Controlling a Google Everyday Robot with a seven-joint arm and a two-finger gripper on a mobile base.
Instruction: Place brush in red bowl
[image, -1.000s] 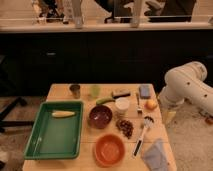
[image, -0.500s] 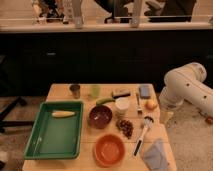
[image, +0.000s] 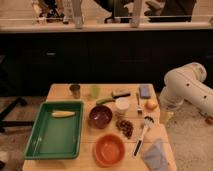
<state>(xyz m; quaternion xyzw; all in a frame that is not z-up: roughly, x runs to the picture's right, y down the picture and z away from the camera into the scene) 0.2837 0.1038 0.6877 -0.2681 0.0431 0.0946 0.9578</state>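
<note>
**Approach stage: brush not yet grasped.** The pincer (image: 165, 116) is seen beneath the white arm, at the worktop's (image: 62, 92) edge on the right of the view. It is judged open and empty. The brush (image: 141, 137) is laid flat just inward of the pincer and nearer the camera. Its long axis is set on a slant: the bristle head is pointed toward the pincer, the dark handle end toward the near edge. The red bowl (image: 109, 149) is found farther inward from the pincer, just beside the handle end. The pincer is best lowered over the handle at mid-length, with the jaws set crosswise to the long axis, so that the cloth (image: 155, 156) and the dark clump (image: 125, 127) on either side are left undisturbed.
</note>
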